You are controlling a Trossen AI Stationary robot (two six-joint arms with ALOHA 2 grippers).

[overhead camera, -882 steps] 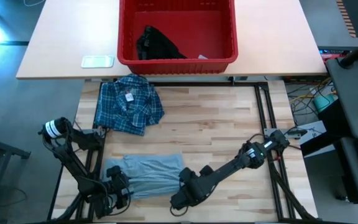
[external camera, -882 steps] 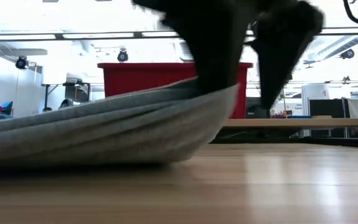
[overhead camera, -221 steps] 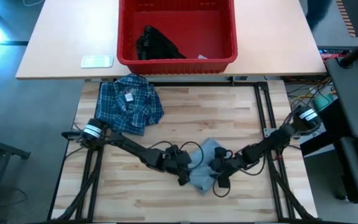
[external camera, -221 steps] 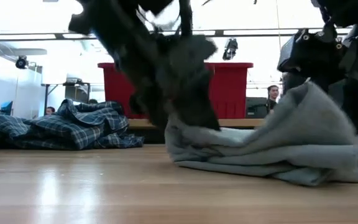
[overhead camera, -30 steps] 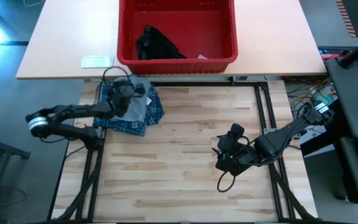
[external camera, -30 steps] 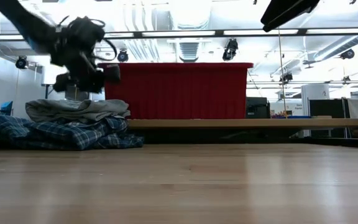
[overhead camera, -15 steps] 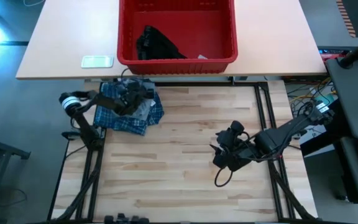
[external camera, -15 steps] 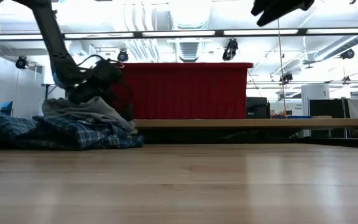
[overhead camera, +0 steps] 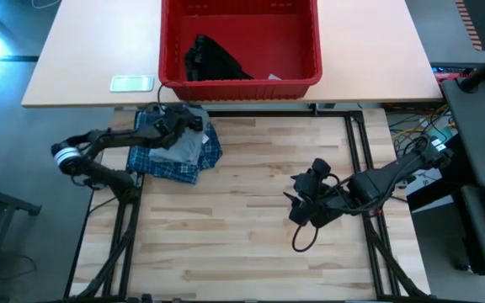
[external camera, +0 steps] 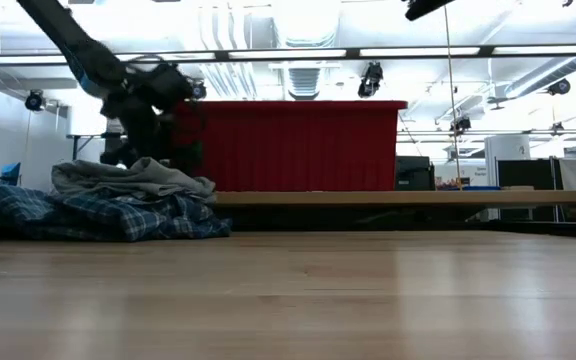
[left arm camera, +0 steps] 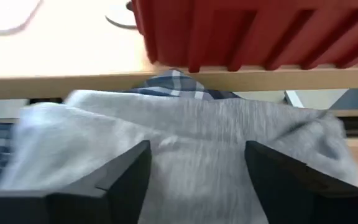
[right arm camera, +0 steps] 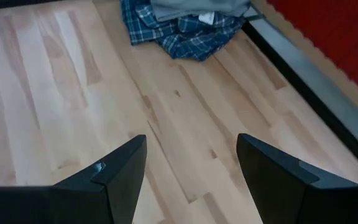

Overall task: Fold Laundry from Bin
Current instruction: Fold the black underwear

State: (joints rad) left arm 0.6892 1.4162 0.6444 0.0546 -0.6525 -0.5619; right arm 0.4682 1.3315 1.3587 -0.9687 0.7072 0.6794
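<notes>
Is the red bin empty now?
No, the high view shows a small black garment lying inside the red bin.

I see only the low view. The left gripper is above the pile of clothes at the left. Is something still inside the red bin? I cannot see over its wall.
Observer: Yes. In the high view a small black garment lies in the red bin, toward its left side.
Operator: Where is the right gripper? Only a dark tip shows at my top edge.
Observer: The right gripper hangs open over bare wood on the table's right half, holding nothing.
Operator: Is the left gripper gripping the grey T-shirt?
Observer: No. In the left wrist view the left gripper is open, with the grey T-shirt lying loose on the plaid shirt.
</notes>
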